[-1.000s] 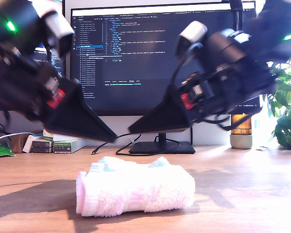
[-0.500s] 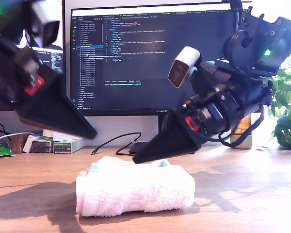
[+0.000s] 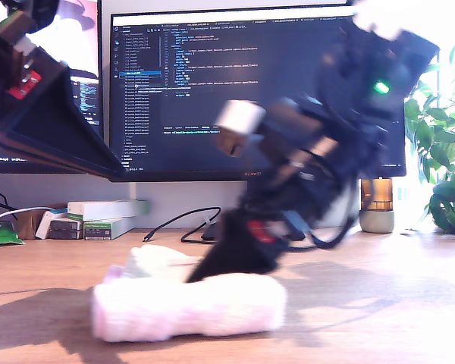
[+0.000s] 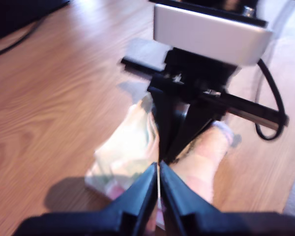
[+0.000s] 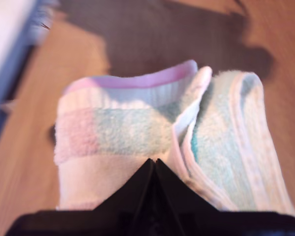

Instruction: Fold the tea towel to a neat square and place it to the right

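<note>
Terry tea towel (image 3: 189, 307): one, folded. Two tools: second (image 5: 155, 164) closed, pressing it; first (image 4: 159, 179) closed, raised.

You are looking at a wooden bench (image 3: 379, 303) where a dark monitor (image 3: 212, 91) is glowing against a pale wall (image 3: 174, 201), with sunlit green leaves (image 3: 440, 152) showing at the exterior view's right.

– What sort of place is this?

– An office or desk workspace. A wooden desk (image 3: 409, 303) carries a large monitor (image 3: 212, 91) showing lines of code, with a second screen (image 3: 83, 83) at the exterior view's left.

– Anything else?

– Cables (image 3: 178, 224), small boxes (image 3: 102, 218), a leafy plant (image 3: 444, 174) at the exterior view's right.
</note>
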{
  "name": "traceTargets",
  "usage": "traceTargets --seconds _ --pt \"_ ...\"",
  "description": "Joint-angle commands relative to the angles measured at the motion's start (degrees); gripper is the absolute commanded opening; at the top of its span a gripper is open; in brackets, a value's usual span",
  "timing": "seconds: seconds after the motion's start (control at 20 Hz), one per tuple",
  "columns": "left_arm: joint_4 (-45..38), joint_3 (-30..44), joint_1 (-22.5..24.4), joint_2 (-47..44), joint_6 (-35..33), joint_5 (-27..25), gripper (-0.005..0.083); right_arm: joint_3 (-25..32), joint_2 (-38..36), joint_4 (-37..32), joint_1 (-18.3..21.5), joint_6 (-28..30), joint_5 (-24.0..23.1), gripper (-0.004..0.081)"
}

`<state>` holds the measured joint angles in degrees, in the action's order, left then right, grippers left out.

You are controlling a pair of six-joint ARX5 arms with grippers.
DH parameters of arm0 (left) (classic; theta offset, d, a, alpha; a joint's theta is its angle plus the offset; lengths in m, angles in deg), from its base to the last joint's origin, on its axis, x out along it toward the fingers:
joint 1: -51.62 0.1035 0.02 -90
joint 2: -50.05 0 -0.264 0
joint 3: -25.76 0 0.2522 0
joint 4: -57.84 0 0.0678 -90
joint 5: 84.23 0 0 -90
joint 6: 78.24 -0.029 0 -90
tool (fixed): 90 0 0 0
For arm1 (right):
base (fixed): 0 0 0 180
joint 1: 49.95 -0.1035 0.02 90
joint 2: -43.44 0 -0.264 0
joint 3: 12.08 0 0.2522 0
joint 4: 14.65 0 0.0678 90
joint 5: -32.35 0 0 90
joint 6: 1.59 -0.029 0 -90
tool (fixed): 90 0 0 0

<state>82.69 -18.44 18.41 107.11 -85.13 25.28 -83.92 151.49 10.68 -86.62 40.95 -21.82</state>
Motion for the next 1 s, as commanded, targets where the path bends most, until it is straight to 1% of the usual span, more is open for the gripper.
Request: traceTargets --seconds 0.0,0.05,0.15,0.2,0.25,0.3,0.35,0.5,0.6,0.7,0.75,0.85,0.95 --pt "0.4 1.0 0.1 -1.4 0.7 -1.4 -0.0019 2.5 4.7 1.4 1.4 -9.1 -11.5 -0.0013" --pt "0.9 1.0 0.1 -1.9 0.7 -2.7 -0.0019 2.5 4.7 2.2 2.2 -13.7 -15.3 -0.0013" --pt "1.8 1.0 0.1 -2.3 0.7 -4.3 -0.0019 2.5 4.6 4.9 3.3 -20.7 -21.6 -0.0013" --pt "2.2 1.0 0.1 -2.4 0.7 -5.1 -0.0019 2.5 4.5 6.7 3.6 -28.3 -27.0 -0.0012" --pt "2.5 1.0 0.1 -2.4 0.7 -5.5 -0.0019 2.5 4.4 8.8 3.8 -33.5 -32.6 -0.0013" --pt "2.7 1.0 0.1 -2.4 0.6 -5.7 -0.0019 2.5 4.3 11.0 4.1 -35.6 -35.5 -0.0013" --pt "2.8 1.0 0.1 -2.4 0.5 -5.8 -0.0019 2.6 4.2 13.4 4.4 -41.7 -36.7 -0.0012" --pt "2.8 1.0 0.1 -2.4 0.5 -6.6 -0.0019 4.3 4.2 18.1 4.9 -52.6 -38.5 -0.0013" --pt "2.7 1.0 0.1 -2.4 0.5 -6.6 -0.0019 6.8 4.1 20.3 5.2 -59.0 -39.4 -0.0012" --pt "2.7 1.0 0.1 -2.4 0.7 -6.6 -0.0019 10.1 3.7 22.2 5.8 -62.8 -40.4 -0.0008" --pt "2.7 1.0 0.1 -2.4 0.7 -6.5 -0.0019 12.1 3.2 22.5 6.1 -65.2 -41.0 0.0012" --pt "2.6 1.0 0.1 -2.4 0.9 -6.5 -0.0019 16.3 1.7 22.4 7.0 -67.4 -40.9 0.0040" --pt "2.6 1.0 0.1 -2.4 1.1 -6.4 -0.0019 20.1 -0.5 22.7 8.0 -70.2 -40.9 0.0042"
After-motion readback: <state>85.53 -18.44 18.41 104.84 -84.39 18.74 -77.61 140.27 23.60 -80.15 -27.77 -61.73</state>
